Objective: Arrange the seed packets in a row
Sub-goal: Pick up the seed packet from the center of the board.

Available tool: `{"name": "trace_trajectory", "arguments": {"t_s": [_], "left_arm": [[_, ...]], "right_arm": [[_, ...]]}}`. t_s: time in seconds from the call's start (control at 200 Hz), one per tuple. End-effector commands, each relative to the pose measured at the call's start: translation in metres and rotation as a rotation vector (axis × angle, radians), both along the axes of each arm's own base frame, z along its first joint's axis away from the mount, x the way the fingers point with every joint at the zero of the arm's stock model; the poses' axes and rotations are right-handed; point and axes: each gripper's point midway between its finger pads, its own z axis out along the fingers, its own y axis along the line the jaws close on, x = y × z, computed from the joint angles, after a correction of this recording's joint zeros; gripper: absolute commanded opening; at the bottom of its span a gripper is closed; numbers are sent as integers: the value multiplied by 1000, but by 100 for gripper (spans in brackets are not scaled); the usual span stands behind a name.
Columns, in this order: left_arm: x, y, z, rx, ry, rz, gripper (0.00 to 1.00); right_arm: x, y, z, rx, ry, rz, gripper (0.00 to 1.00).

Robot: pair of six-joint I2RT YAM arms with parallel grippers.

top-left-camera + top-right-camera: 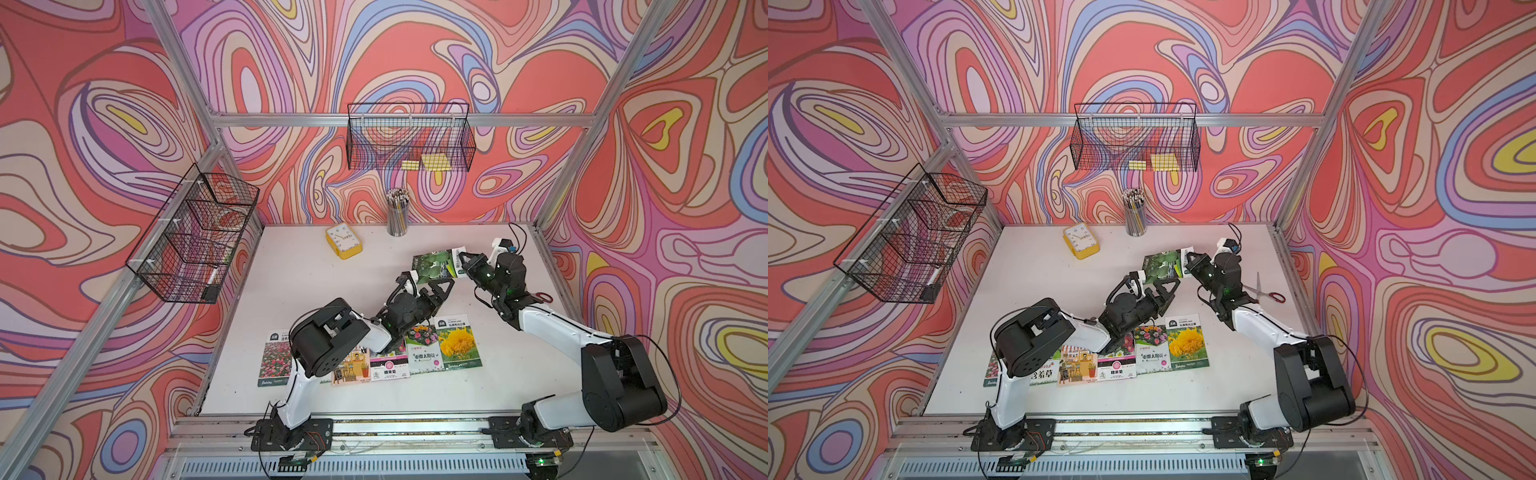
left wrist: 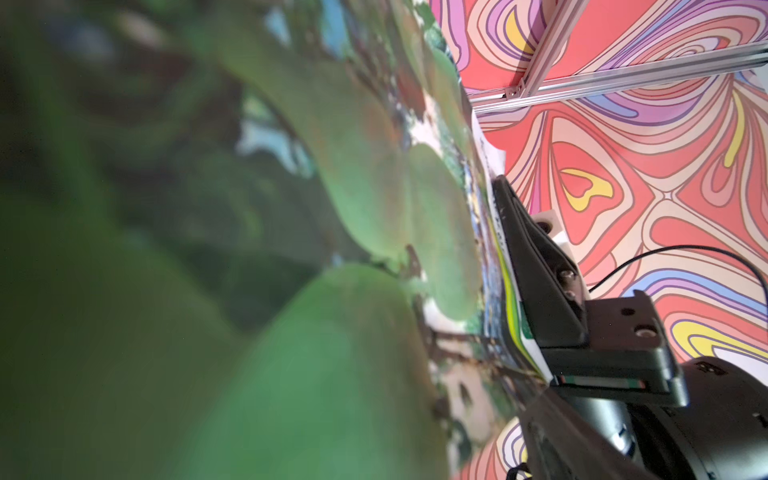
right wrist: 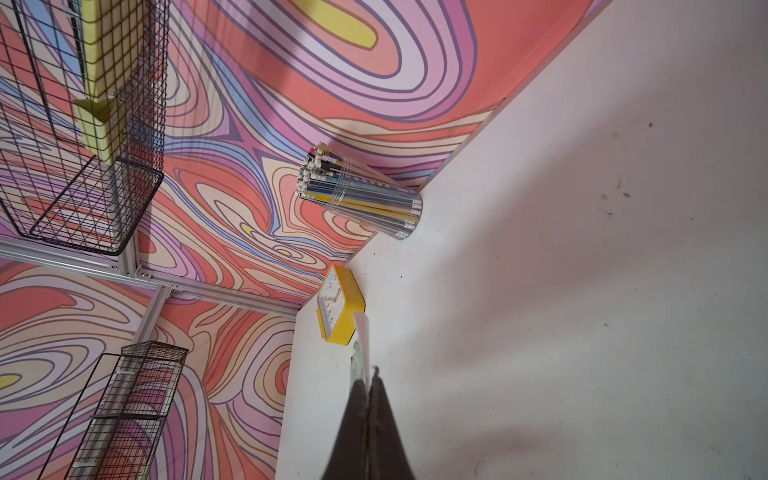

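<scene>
right pincer (image 1: 462, 261) clamped together on the glossy green-leaf seed packet (image 1: 434, 266), held above the white surface (image 1: 311, 299); left pincer (image 1: 439, 291) jaws apart at packet's near long edge.

Near the front of the table (image 1: 478, 395) we find six lying flat and face up, side by side in a slightly uneven row, neighbours touching or overlapping. From left to right they are a pink flower-field packet (image 1: 274, 361), a white packet with large Chinese characters (image 1: 1043, 374), an orange shopfront packet (image 1: 351, 370), a pink-and-white packet (image 1: 389, 369), a mixed-blossom packet (image 1: 423, 349) and a sunflower packet (image 1: 457, 343). The seventh, a green-leaf packet (image 1: 435, 264), is held up well apart towards the back right, its white end pinched in the closed right gripper (image 1: 461, 259).
</scene>
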Motion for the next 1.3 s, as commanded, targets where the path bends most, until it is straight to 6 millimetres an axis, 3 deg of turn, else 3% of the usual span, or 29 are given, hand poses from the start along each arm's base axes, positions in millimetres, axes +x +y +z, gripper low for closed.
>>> {"name": "trace_trajectory", "arguments": {"t_s": [0.0, 0.34, 0.586, 0.711, 0.781, 0.816, 0.861, 0.906, 0.936, 1.102, 1.202, 1.297], "left_arm": [[-8, 0, 38, -89, -88, -16, 93], [-14, 9, 51, -92, -114, -8, 98], [13, 5, 48, -102, -120, 79, 95], [27, 8, 55, -106, -146, 118, 83], [31, 8, 63, -114, -169, 122, 68], [33, 7, 67, -116, -178, 122, 57], [34, 6, 71, -121, -189, 123, 35], [35, 5, 72, -120, -190, 120, 23], [35, 4, 73, -121, -191, 119, 0], [33, 0, 69, -101, -177, 86, 0], [26, -6, 64, -39, -166, -19, 0], [10, -18, 55, 59, -142, -211, 0]], "right_arm": [[2, -2, -1, -19, -13, -17, 0], [28, 10, 6, -15, -23, 21, 0], [10, 8, -1, 87, -16, 13, 0], [-7, 6, -2, 112, -18, 16, 0], [-16, 4, -4, 127, -15, 13, 0], [-20, 2, -5, 126, -14, 10, 0], [-24, 1, -5, 122, -11, 8, 0], [-28, 0, -5, 118, -10, 10, 0], [-31, 0, -5, 116, -10, 12, 0], [-44, 1, -1, 80, 3, 44, 0], [-56, -4, -5, -13, 73, 65, 41], [-73, -19, -4, -98, 124, 88, 53]]}}
